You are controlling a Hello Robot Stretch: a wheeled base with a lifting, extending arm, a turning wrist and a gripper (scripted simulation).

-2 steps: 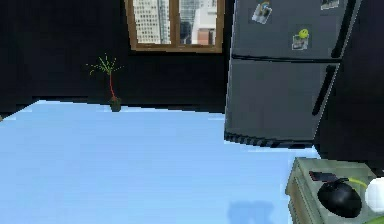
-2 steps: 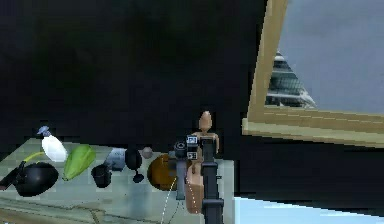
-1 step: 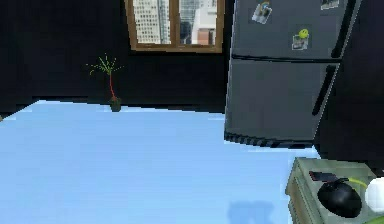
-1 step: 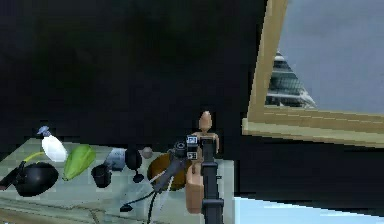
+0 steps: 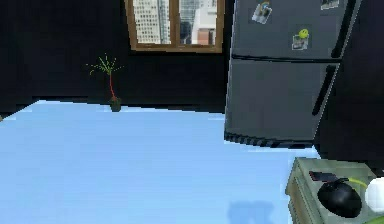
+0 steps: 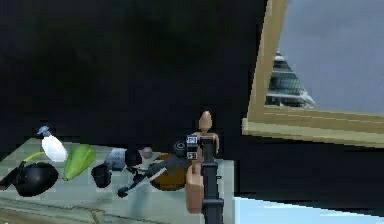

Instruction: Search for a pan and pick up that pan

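Observation:
A brown round pan-like thing (image 6: 177,183) lies on the pale green table (image 6: 70,200), just left of the arm's dark bar (image 6: 210,200). The arm's two white marked squares (image 6: 188,151) stand above it. The gripper (image 6: 150,177) reaches left from them, low over the tabletop. Dark thin shapes run from the brown thing toward the arm side view's left, and I cannot separate handle from fingers. I cannot tell whether the gripper holds anything.
The table also carries a white spray bottle (image 6: 52,146), a green leafy thing (image 6: 80,160), a black kettle (image 6: 35,180), a black mug (image 6: 100,175) and a wooden figure (image 6: 205,128). A window (image 6: 330,80) is beyond. Ahead are a fridge (image 5: 285,80), a potted plant (image 5: 108,80) and blue floor (image 5: 120,160).

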